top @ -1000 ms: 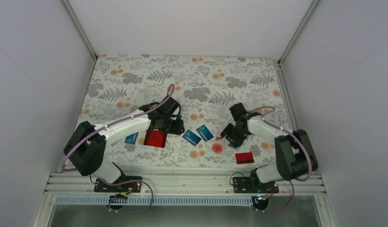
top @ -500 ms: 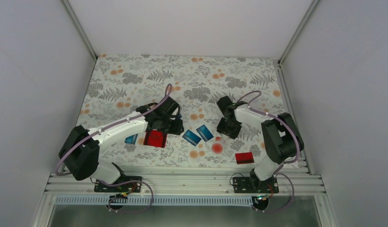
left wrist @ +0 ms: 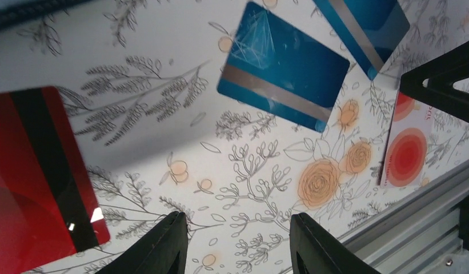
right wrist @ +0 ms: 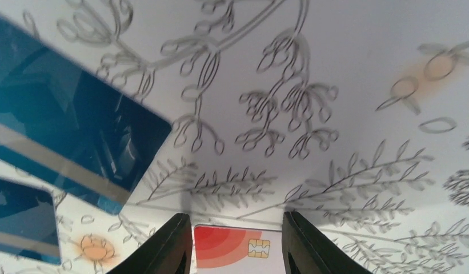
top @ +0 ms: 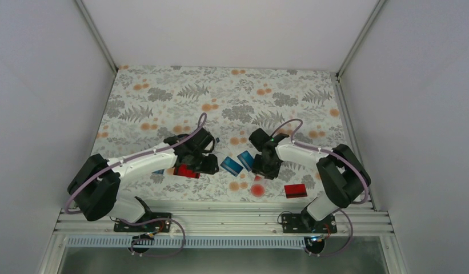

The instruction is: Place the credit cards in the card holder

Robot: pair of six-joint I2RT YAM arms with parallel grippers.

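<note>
The right gripper (right wrist: pixel 237 224) is low over the cloth. Its two jaws are apart and stand on either side of the short end of a pale chip card (right wrist: pixel 229 252). The gap is almost as wide as the card, so I cannot tell if the pads already touch its edges. The left gripper (left wrist: pixel 237 218) also has its jaws apart, with only the flowered tablecloth (top: pixel 220 97) between them — it holds nothing.

The step in hand, as I judge it, is to pick up this pale card. To do it well, the fingertips should be down on the cloth and meet both long edges squarely. Such a thin sheet can bow or jump out if the squeeze is hard or uneven. A slow lift seems better, kept clear of the teal card (right wrist: pixel 66 131) at 10 o'clock in the right wrist view.

The pale card looks white or half clear, with red rings and a gold chip. In the top view it runs from the right gripper toward 6 o'clock. The teal card and a second teal card (left wrist: pixel 283 85), both striped, lie just beside at 9 o'clock, and a red card (top: pixel 295 190) lies near at 4 o'clock. The red striped card (left wrist: pixel 35 182) holder lies at 9 o'clock of the left gripper — from above, partly under it.
</note>
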